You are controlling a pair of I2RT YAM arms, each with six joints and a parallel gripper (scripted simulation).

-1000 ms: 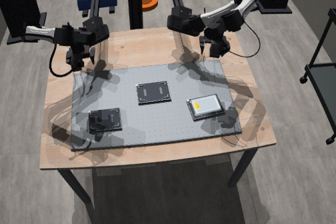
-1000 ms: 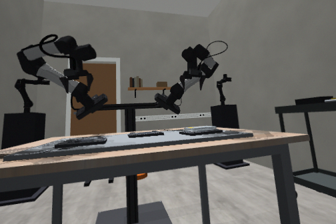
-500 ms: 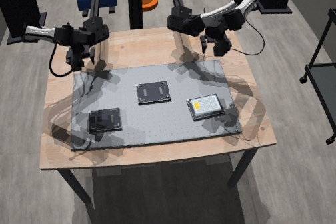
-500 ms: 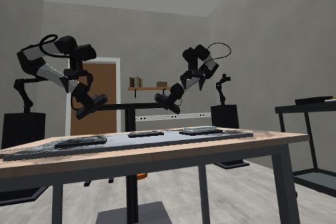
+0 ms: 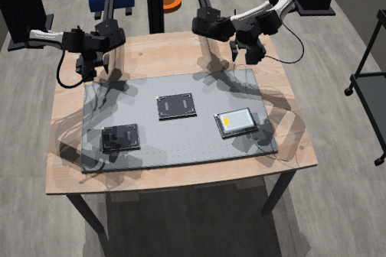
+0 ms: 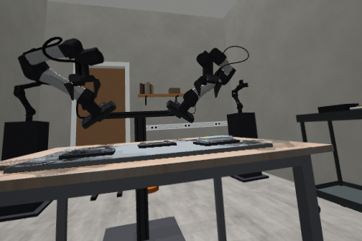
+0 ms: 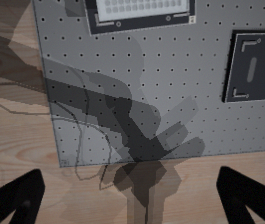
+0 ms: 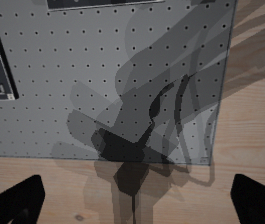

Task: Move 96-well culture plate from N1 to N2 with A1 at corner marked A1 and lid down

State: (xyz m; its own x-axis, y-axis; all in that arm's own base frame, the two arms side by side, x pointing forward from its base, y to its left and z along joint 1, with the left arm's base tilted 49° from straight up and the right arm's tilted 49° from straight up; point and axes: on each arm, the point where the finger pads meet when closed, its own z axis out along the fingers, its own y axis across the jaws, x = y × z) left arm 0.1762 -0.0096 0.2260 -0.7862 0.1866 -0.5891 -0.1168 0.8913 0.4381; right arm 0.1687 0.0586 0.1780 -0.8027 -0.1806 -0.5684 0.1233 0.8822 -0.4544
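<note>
My left pincer (image 5: 243, 55) (image 6: 207, 95) (image 7: 131, 176) and right pincer (image 5: 96, 72) (image 6: 84, 95) (image 8: 136, 183) both stand open. The 96-well culture plate (image 5: 239, 120) (image 6: 215, 140) (image 7: 143, 7), yellow patch showing, sits in nest N2 (image 5: 224, 135) (image 6: 201, 143) (image 7: 143, 25), right of the top frame; its corner label (image 7: 192, 20) is too small to read.
</note>
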